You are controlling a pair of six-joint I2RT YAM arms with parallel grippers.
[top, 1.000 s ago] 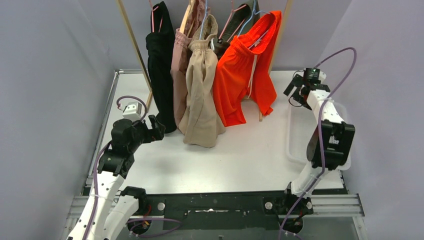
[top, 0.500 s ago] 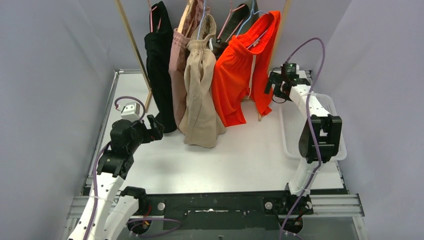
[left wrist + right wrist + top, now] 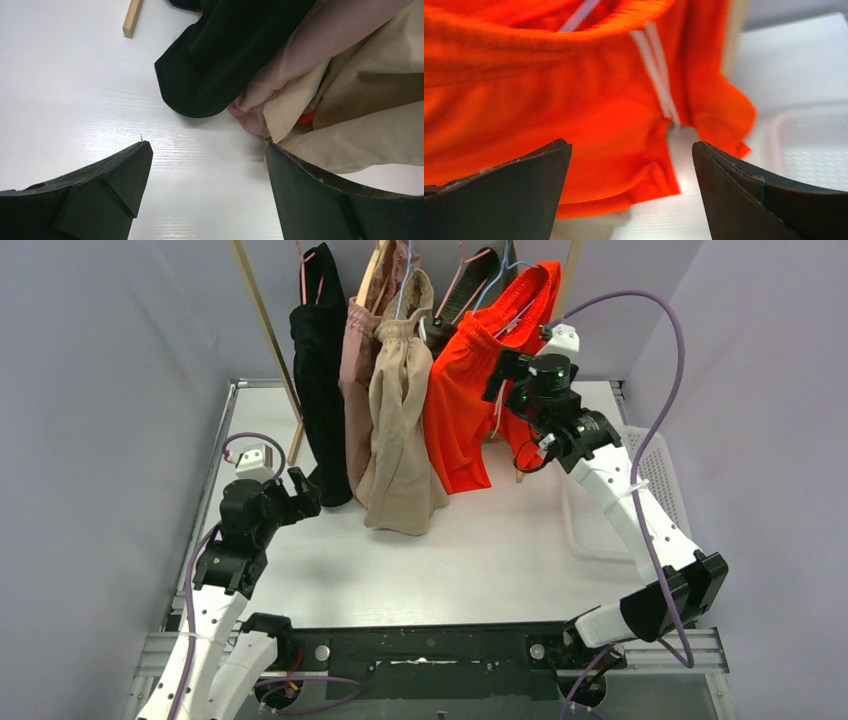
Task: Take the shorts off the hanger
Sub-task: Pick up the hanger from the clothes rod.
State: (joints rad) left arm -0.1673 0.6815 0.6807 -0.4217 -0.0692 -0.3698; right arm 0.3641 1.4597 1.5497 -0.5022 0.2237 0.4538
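Five pairs of shorts hang on hangers (image 3: 462, 280) from the wooden rack (image 3: 262, 310) at the far side of the bench (image 3: 480, 550). From the left they are a dark pair (image 3: 320, 380), a dusty pink pair (image 3: 356, 380), a beige pair (image 3: 400, 430), an olive pair and an orange pair (image 3: 465, 420).

My right fingers (image 3: 507, 380) are raised high against the right side of the orange pair, close below its waistband. They stand wide apart with nothing between them. In my right wrist view the orange cloth and its white drawstring (image 3: 659, 75) fill the space just beyond the tips. I cannot tell whether either tip touches the cloth.

My left fingers (image 3: 303, 492) sit low over the bench, just beside the hem of the dark pair. They too are spread wide and empty. My left wrist view shows bare bench between the tips. Just ahead, the dark, pink and beige hems bunch together on the bench, with a sliver of orange showing between them. The foot of a rack post (image 3: 132, 20) rests on the bench to the left of the dark hem.

A white tray (image 3: 660, 470) lies at the right edge of the bench, partly behind my right arm.
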